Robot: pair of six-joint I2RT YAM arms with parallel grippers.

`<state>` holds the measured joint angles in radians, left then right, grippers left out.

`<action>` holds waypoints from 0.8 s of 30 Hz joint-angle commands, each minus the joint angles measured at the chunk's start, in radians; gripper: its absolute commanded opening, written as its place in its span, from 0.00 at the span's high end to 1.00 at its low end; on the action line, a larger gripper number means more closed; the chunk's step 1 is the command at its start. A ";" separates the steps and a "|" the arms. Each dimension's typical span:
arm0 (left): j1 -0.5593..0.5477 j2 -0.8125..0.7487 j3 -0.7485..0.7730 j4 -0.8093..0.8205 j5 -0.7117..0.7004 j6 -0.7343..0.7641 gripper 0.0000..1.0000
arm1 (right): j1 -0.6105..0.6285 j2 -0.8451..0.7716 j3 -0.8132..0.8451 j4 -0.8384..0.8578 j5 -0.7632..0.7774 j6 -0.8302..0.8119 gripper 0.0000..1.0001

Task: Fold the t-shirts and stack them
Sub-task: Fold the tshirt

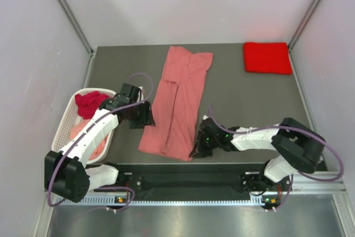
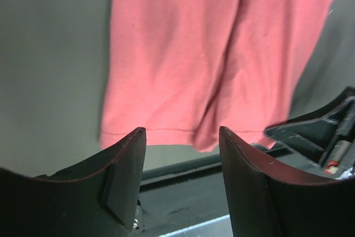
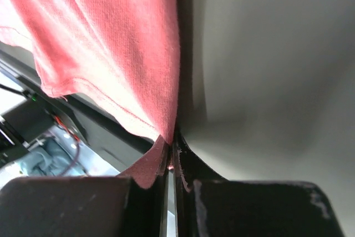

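We find the right gripper (image 3: 169, 162) nearest the lens, its jaws clenched on the near right hem corner of the salmon pink t-shirt (image 1: 177, 101). That shirt lies lengthwise at mid-table, folded into a long strip with its hem toward the arms. The left gripper (image 2: 181, 134) stands released, jaws spread and holding nothing, just beside the shirt's left edge near the hem. A bright red t-shirt (image 1: 267, 58) sits folded at the far right corner of the grey table (image 1: 244, 98). At the left edge, a white slotted basket (image 1: 65, 121) holds a dark crimson t-shirt (image 1: 89, 104) and a pale pink t-shirt (image 1: 101, 149).
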<state>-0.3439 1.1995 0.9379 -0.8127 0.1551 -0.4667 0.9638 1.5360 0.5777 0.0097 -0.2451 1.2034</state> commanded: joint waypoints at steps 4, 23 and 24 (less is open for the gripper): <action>-0.026 -0.015 -0.103 0.070 0.106 -0.081 0.39 | -0.049 -0.140 -0.143 -0.215 0.047 -0.143 1.00; -0.035 -0.089 -0.346 -0.019 0.097 -0.319 0.42 | -0.139 -0.185 -0.114 -0.261 -0.020 -0.295 0.59; -0.035 -0.084 -0.346 -0.023 0.084 -0.317 0.43 | -0.137 -0.189 -0.124 -0.260 -0.020 -0.291 0.58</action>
<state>-0.3752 1.1034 0.5980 -0.8310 0.2527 -0.7509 0.8143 1.3186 0.4786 -0.1699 -0.3264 0.9516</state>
